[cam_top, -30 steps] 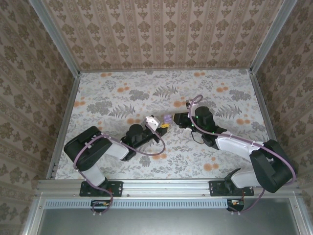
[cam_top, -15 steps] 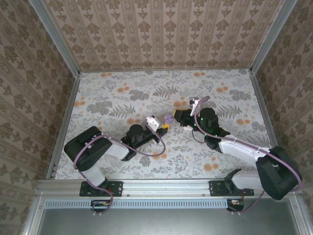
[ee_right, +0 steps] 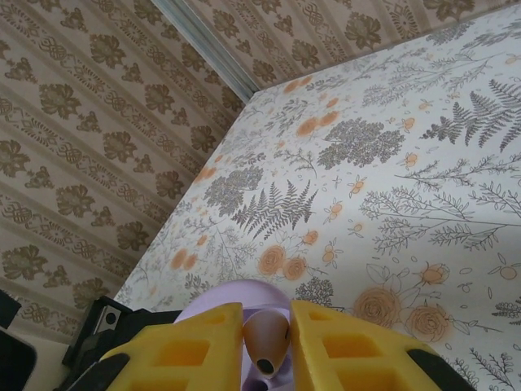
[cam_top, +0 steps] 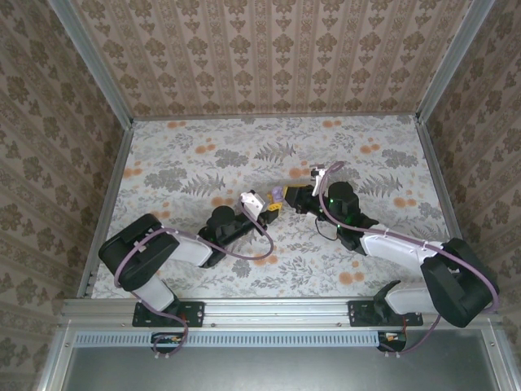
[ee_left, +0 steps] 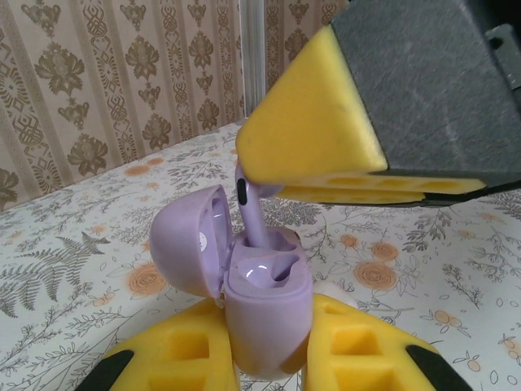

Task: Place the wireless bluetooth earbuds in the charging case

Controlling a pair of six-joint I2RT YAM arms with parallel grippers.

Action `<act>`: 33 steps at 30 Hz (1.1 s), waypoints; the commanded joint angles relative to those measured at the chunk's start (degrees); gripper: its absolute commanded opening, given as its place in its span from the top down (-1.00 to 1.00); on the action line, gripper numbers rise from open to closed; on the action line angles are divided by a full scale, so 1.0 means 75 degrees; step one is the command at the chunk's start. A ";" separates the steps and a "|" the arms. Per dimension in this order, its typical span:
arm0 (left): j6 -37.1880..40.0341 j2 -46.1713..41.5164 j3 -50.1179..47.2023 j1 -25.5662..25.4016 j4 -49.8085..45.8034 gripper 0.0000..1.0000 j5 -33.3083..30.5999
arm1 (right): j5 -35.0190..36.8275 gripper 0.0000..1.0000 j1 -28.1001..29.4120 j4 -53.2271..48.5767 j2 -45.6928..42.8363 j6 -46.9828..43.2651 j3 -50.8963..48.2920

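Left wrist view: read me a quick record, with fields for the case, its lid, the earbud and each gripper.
case: lilac plastic charging case, upright
lid: rounded lilac lid, open, swung back to the left
earbud: lilac stemmed earbud, stem pointing down into the case's well, head above the rim
left: left gripper shut on the case between yellow foam pads
right: right gripper shut on the earbud, above the case

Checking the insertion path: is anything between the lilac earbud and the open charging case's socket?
Nothing visible. The lilac plastic earbud points stem-down into the open lilac charging case; the hinged lid is swung aside.
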 commanded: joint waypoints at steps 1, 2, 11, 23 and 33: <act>0.0182 -0.0203 -0.0049 -0.0038 0.0321 0.96 -0.0117 | -0.0155 0.56 0.0097 0.0302 0.0086 0.0097 -0.0079; 0.0193 -0.0216 -0.0049 -0.0033 0.0313 0.96 -0.0132 | -0.0157 0.57 0.0103 0.0292 0.0077 0.0099 -0.0089; 0.0277 -0.0305 -0.0062 -0.0014 0.0313 0.96 -0.0168 | -0.0407 0.57 0.0133 0.0245 -0.0029 0.0102 -0.0208; 0.0305 -0.0356 -0.0051 0.0020 0.0307 0.96 -0.0041 | -0.0687 0.57 0.0144 0.0408 -0.0155 0.0040 -0.0310; 0.0605 -0.0308 -0.0172 0.0026 0.0299 0.96 0.0020 | -0.0675 0.57 0.0133 0.0397 -0.0420 -0.0031 -0.0310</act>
